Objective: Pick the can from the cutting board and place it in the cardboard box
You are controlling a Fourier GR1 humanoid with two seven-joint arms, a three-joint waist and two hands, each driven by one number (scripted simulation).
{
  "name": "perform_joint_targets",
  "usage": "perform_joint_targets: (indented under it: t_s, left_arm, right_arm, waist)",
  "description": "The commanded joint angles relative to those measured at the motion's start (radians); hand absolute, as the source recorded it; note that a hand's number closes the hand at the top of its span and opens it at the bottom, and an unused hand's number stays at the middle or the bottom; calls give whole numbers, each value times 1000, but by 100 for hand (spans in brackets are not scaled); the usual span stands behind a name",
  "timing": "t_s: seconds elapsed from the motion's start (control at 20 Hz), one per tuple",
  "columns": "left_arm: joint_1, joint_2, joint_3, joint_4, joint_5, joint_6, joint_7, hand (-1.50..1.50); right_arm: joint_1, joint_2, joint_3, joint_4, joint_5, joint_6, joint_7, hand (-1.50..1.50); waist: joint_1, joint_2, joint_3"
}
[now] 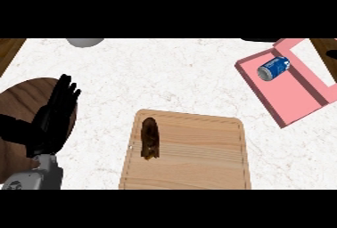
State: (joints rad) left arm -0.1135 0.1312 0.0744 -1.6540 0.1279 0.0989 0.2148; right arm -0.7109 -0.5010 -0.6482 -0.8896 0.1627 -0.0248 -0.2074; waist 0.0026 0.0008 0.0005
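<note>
One can (273, 67) lies in the one pink box (297, 103), one brown item (150, 139) on the one cutting board (197, 156), left hand (56, 113) straight-fingered

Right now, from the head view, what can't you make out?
- Right hand: only a black tip shows at the right edge of the head view, so its state is unknown.
- Grey object at the top edge: cut off, cannot be identified.
- Cardboard box: its far corner runs past the right edge.
- Can lying in the box: label too small to read.
- Dark item on the cutting board: too indistinct to name.
- Left hand: open, covers part of the round wooden surface.
</note>
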Motion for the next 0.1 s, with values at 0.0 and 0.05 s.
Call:
perform_joint_targets:
  t_s: [0.0, 0.05]
  left_arm:
    - [0, -22, -13, 34, -23, 10, -20, 0]
    - [41, 0, -12, -94, -3, 1, 57, 0]
  right_arm:
    - [48, -36, -8, 0, -72, 28, -4, -150]
    - [35, -41, 1, 7, -66, -5, -11, -150]
  waist:
    - [-1, 0, 0]
    - [4, -1, 0]
